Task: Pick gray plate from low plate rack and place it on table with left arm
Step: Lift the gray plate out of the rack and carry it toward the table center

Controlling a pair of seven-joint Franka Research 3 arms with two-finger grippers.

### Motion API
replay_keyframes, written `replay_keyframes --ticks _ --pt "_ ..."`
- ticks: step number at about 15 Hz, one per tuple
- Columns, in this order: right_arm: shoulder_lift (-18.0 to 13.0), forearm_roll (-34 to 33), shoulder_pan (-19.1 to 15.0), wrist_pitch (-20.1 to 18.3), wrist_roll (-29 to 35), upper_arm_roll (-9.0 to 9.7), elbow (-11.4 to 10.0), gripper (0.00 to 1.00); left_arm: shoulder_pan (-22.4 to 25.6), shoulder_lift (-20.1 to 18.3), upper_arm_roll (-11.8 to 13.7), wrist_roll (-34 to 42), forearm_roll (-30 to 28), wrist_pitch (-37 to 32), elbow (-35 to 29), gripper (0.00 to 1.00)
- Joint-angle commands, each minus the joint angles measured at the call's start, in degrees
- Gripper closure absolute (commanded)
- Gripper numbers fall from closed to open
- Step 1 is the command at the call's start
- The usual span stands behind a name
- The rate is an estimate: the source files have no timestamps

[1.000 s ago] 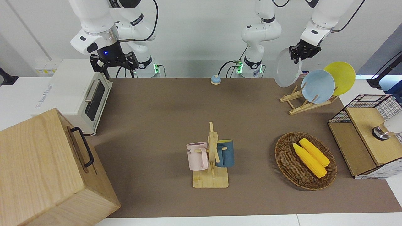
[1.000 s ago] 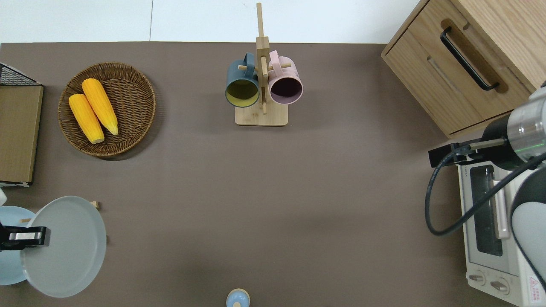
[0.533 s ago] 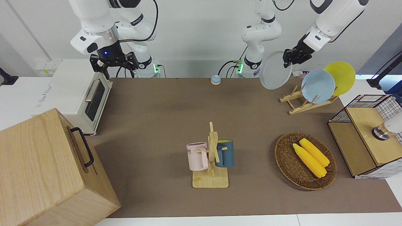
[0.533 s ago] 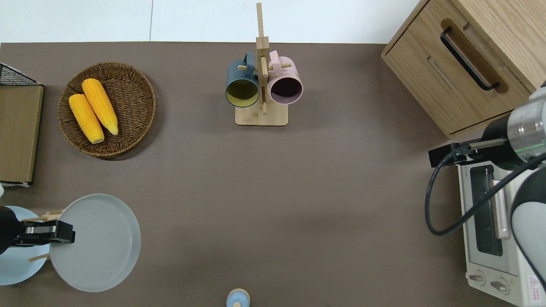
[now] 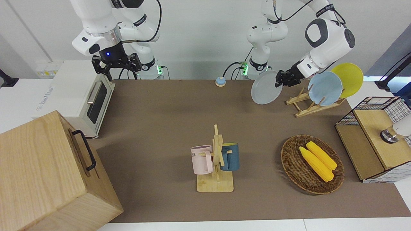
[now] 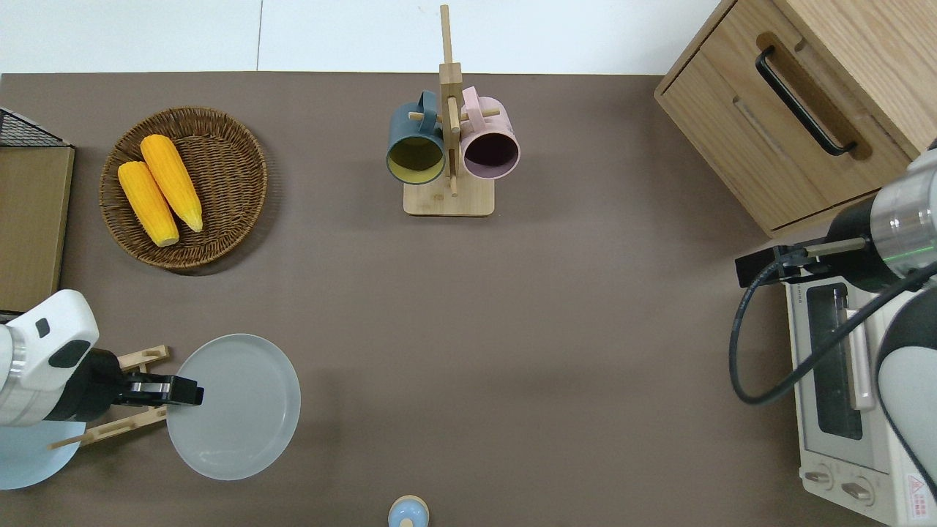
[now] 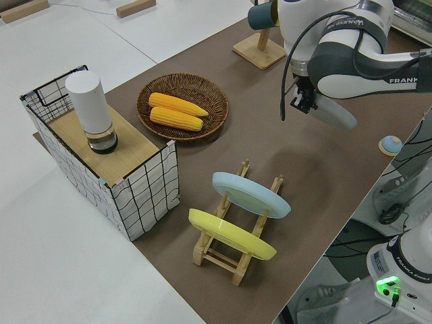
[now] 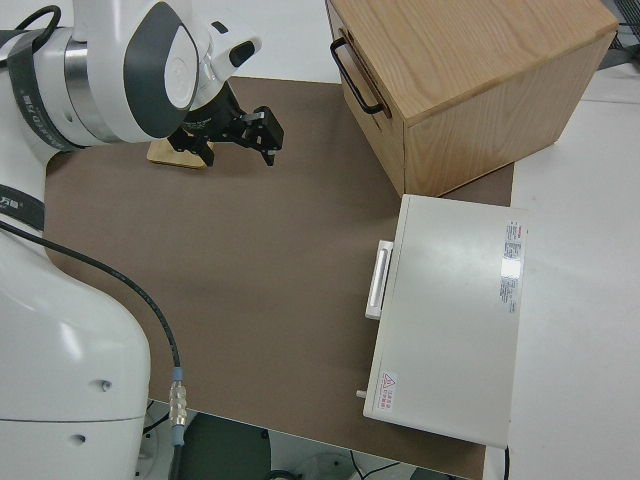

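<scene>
Front view: The bench (image 5: 160, 106) showed a wide bare brown area between the toaster oven (image 5: 84, 99) at the right arm's end and the low plate rack (image 5: 308, 104) at the left arm's end. The mug stand (image 5: 216, 166) and the wicker basket (image 5: 311, 165) of corn stood farther from the robots. The left claw (image 5: 282, 78) was closed on the rim of the gray plate (image 5: 265, 88), which hung tilted in the air, clear of the rack. The light-blue plate (image 5: 325, 88) and the yellow plate (image 5: 348, 78) stood in the rack. The right arm was parked, its right claw (image 5: 117, 64) spread open and holding nothing.

Overhead view: The gray plate (image 6: 238, 406) was over bare bench surface just beside the rack (image 6: 117, 428), toward the right arm's end. Open room lay around it toward the bench centre; a small blue-topped knob (image 6: 408, 512) sat near the robots' edge. The left claw (image 6: 179, 389) gripped the plate's rim on the rack side. The plate appeared plain, round and light gray with a shallow raised rim.

Left side view: The two coloured plates leaned on the rack pegs (image 7: 233, 243); the slots nearer the bench centre were free. The gray plate (image 7: 334, 115) showed edge-on under the left claw (image 7: 302, 101).

Right side view: The right claw (image 8: 245, 135) hung open over the bench (image 8: 250, 290), beside the wooden cabinet (image 8: 470, 90).
</scene>
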Motion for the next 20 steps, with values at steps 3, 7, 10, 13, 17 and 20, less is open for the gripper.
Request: replay_keyframes --ticks 3,7,10,13,17,20 --pt "-0.15 -0.09 -1.16 -0.83 0.74 1.03 0.52 0.017 0.63 2.98 -0.13 8.03 -2.60 5.88 -4.07 1.00" --pt "-0.15 -0.09 -1.08 -0.75 0.74 1.03 0.52 0.017 0.45 4.99 -0.13 11.45 -3.65 10.19 -6.71 1.00" --pt "-0.15 -0.09 -1.08 -0.83 0.74 1.03 0.52 0.017 0.10 6.06 -0.13 12.25 -3.84 11.95 -7.06 1.00" --pt "-0.15 -0.09 -1.08 -0.83 0.74 1.03 0.52 0.017 0.01 7.28 -0.13 13.04 -3.84 12.92 -7.33 1.00" --pt "-0.15 -0.09 -1.08 -0.83 0.74 1.03 0.52 0.017 -0.77 9.22 -0.92 14.28 -3.75 16.43 -8.12 1.00" --pt "-0.15 -0.09 -1.08 -0.83 0.74 1.03 0.52 0.017 -2.98 9.22 -1.01 13.40 -3.48 17.49 -8.12 1.00"
